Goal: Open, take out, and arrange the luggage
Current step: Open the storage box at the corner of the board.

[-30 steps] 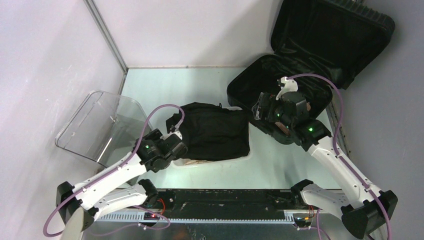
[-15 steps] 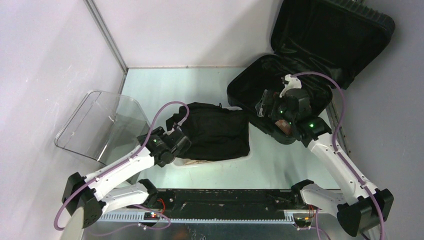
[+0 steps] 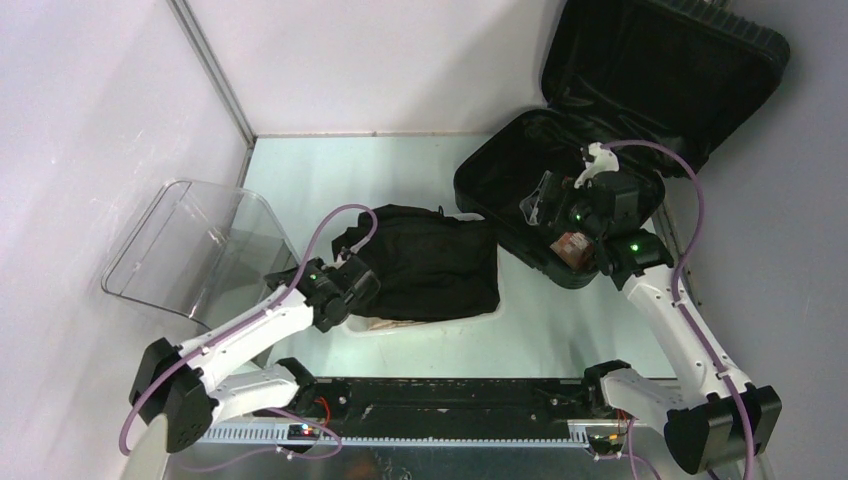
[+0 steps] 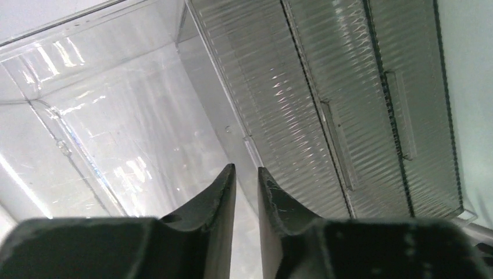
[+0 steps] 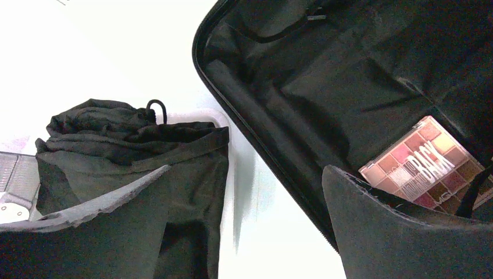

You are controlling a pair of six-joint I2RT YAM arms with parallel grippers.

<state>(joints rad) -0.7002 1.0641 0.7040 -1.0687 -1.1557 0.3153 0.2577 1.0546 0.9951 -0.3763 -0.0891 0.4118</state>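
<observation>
The luggage (image 3: 640, 110) lies open at the back right, its lid leaning on the wall and its black lining (image 5: 325, 75) showing. An eyeshadow palette (image 5: 423, 164) rests inside the base, also seen from above as the palette (image 3: 572, 247). My right gripper (image 3: 540, 212) hovers over the base's near-left rim, and the right gripper (image 5: 247, 171) is open wide with nothing in it. The left gripper (image 3: 345, 290) sits at the left end of a black folded garment (image 3: 430, 265). In its wrist view the left gripper (image 4: 246, 171) shows only a narrow gap with nothing held.
The garment lies on a white basket (image 3: 385, 327) at the table's middle. A clear plastic container (image 3: 190, 250) stands at the left beside the wall, filling the left wrist view as the container (image 4: 116, 128) with a ribbed translucent panel (image 4: 325, 93). Walls close in on the left, back and right.
The right arm has swung right and back, further over the luggage base. The left gripper's jaws have narrowed a lot, and that arm has shifted slightly toward the garment.
</observation>
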